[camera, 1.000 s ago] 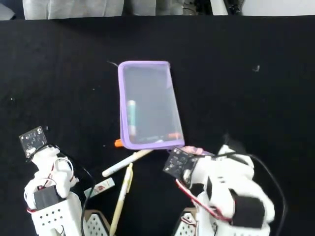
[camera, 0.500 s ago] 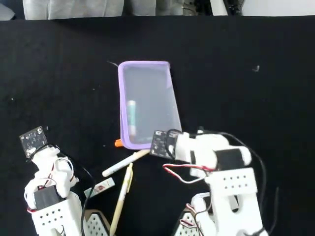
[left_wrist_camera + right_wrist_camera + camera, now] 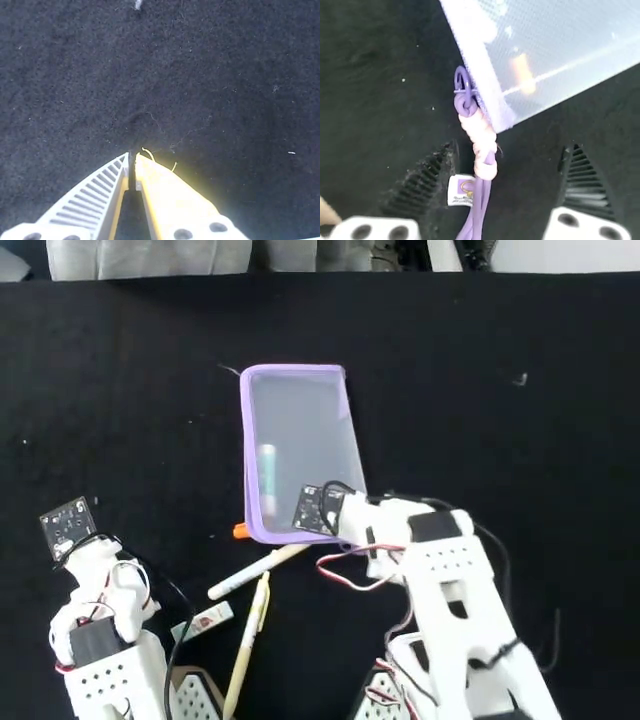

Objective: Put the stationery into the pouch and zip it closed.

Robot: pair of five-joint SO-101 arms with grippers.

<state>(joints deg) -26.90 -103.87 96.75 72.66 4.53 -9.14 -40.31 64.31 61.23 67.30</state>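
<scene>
The purple-edged clear pouch [image 3: 300,440] lies flat mid-table with a green-and-white stick [image 3: 266,480] inside. In the right wrist view the pouch's corner [image 3: 545,45] shows an orange item [image 3: 522,75] through the mesh. Its purple zipper pull with a pink braided cord [image 3: 481,145] lies between the fingers of my open right gripper [image 3: 510,150], untouched. The right arm [image 3: 420,535] hangs over the pouch's near edge. A white pen [image 3: 255,572] and a cream pen [image 3: 245,640] lie loose near the front. My left gripper [image 3: 132,162] is shut and empty over bare table.
An orange cap or tip [image 3: 240,531] pokes out beside the pouch's near left corner. A small white flat item [image 3: 205,621] lies beside the left arm [image 3: 100,610]. A white label tag [image 3: 461,190] hangs on the cord. Black cloth covers the table [image 3: 520,420].
The right arm swung from the front right toward the pouch's near edge and now sits over the zipper pull, covering the pouch's near right corner. The left arm stayed still.
</scene>
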